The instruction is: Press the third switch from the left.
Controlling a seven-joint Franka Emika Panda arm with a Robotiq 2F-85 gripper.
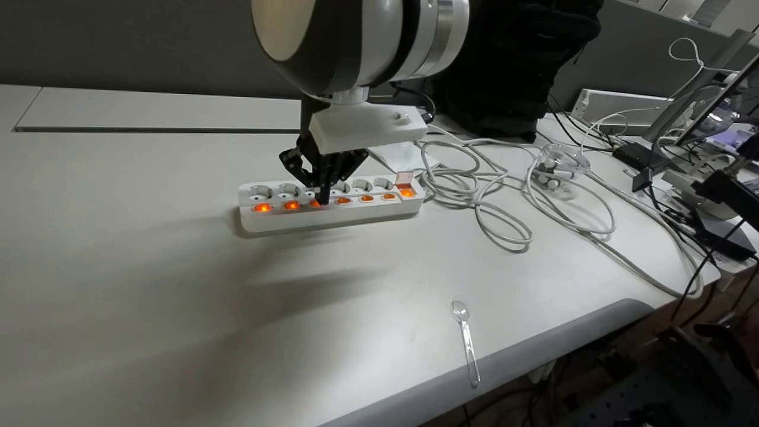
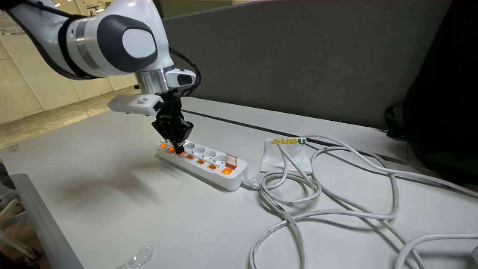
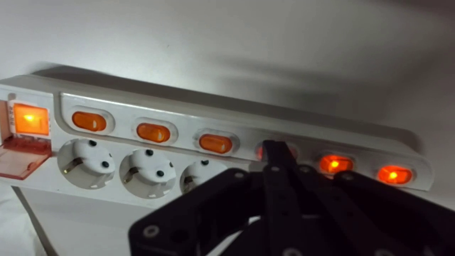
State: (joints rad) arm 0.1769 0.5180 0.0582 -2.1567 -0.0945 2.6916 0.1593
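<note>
The long white power strip (image 1: 326, 222) lies on the table and shows in both exterior views, also here (image 2: 198, 172), and in the wrist view (image 3: 245, 140). The third switch (image 1: 314, 203) from the cordless end glows orange-red; its edge also shows in an exterior view (image 2: 182, 154). In the wrist view the third switch (image 3: 260, 153) is mostly hidden behind my fingertips, with red showing on both sides. My gripper (image 1: 322, 198) is shut and empty, pointing down with its tips (image 2: 179, 150) at this switch. In the wrist view the tips (image 3: 276, 147) cover its middle. I cannot tell whether they touch it.
Lit switches (image 1: 262, 207) sit on the cordless side; unlit orange ones (image 3: 215, 143) sit on the other. A lit main switch (image 3: 31, 119) has an open clear cover. White cable coils (image 2: 291, 186), a napkin (image 2: 285, 155), a clear spoon (image 1: 466, 341) and a black backpack (image 1: 510, 65) are around.
</note>
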